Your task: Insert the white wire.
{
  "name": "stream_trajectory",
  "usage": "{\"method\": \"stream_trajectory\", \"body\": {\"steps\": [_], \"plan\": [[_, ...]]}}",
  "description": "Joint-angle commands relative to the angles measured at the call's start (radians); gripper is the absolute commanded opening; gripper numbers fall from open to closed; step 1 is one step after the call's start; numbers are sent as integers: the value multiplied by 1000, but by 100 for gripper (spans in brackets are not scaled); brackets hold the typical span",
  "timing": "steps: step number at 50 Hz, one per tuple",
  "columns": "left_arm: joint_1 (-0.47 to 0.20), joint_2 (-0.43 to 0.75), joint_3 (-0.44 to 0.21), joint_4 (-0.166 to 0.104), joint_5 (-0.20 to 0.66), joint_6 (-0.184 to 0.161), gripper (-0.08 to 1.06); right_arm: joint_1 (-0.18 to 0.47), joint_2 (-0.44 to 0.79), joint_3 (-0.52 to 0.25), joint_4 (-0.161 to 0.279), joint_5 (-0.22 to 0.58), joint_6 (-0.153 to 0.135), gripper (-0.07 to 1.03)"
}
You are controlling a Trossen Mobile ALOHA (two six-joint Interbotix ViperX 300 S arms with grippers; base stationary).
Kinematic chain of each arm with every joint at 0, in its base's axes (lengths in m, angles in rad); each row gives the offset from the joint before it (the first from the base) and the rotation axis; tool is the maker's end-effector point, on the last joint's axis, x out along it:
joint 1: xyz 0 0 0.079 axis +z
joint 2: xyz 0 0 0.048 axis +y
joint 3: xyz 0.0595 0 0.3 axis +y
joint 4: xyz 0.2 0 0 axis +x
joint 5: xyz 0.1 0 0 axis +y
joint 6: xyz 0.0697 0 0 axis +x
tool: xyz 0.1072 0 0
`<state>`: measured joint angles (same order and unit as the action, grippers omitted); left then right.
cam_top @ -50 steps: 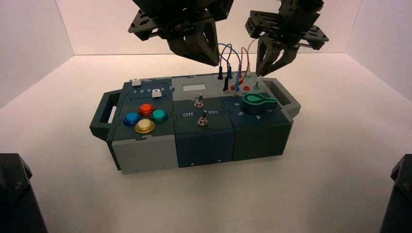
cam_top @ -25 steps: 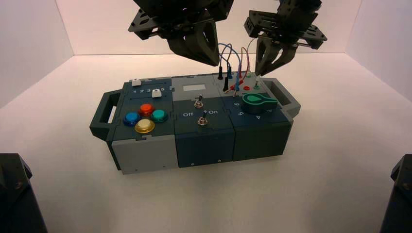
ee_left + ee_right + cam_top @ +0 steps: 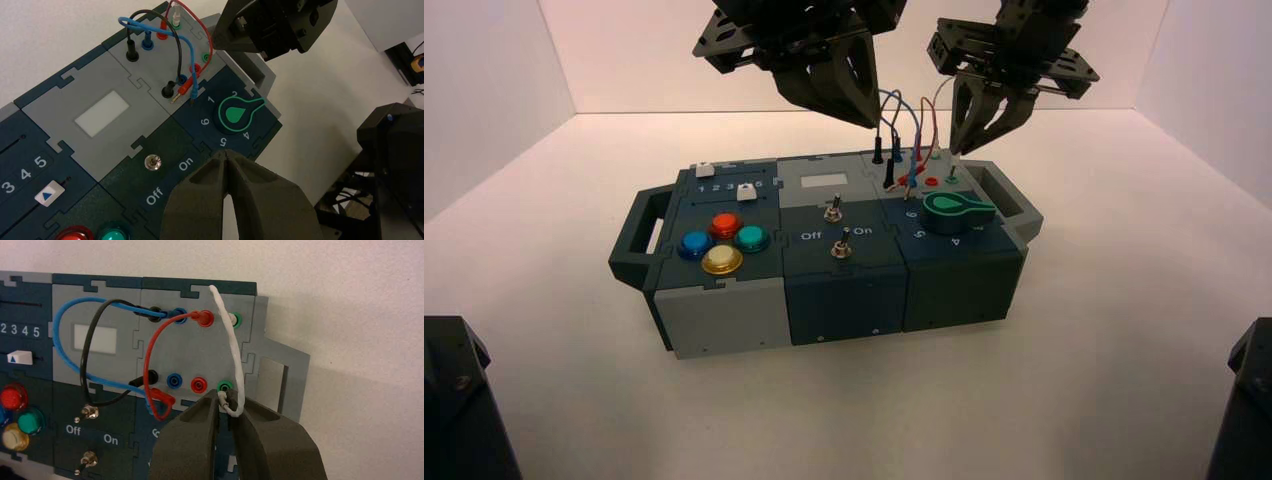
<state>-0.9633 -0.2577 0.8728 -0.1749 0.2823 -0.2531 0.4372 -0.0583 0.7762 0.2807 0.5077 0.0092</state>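
Note:
The white wire [image 3: 233, 350] is plugged into the far green socket [image 3: 236, 319] and arches over to my right gripper [image 3: 226, 399]. That gripper is shut on the wire's free plug end, which sits just short of the near green socket [image 3: 225, 386]. From above, the right gripper [image 3: 959, 150] hangs over the right back corner of the box [image 3: 724, 300], with the white wire [image 3: 935, 100] rising beside it. My left gripper [image 3: 869, 120] hovers shut and empty above the box's middle; its own view shows the left gripper [image 3: 227, 156] over the numbered knob panel.
Blue, black and red wires [image 3: 80, 355] loop across the socket panel. A green knob [image 3: 951, 208] sits in front of the sockets, two toggle switches [image 3: 833, 211] in the middle, coloured buttons [image 3: 724, 243] on the left. Dark blocks [image 3: 459, 400] fill the front corners.
The left gripper has stayed almost still above the box. The right gripper has stayed almost still at the near green socket, with the white wire's plug in it.

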Motion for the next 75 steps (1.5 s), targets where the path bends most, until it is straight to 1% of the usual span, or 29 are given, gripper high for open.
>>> {"method": "stream_trajectory", "body": {"steps": [1,8,59,75], "plan": [[-2,-9,-28,3,-5,5,-3,-11,-9,-17,-5,-5,0,-2],[-2,-8,-29,5,-3,5,-3,-14,-6,-17,-9,-8,0,-2],[-2,0,-29,6,-5,5,-3,-14,2,-26,-5,-6,0,-2],[-2,3,-29,6,-3,5,-3,-5,17,-29,-3,-6,0,-2]]}}
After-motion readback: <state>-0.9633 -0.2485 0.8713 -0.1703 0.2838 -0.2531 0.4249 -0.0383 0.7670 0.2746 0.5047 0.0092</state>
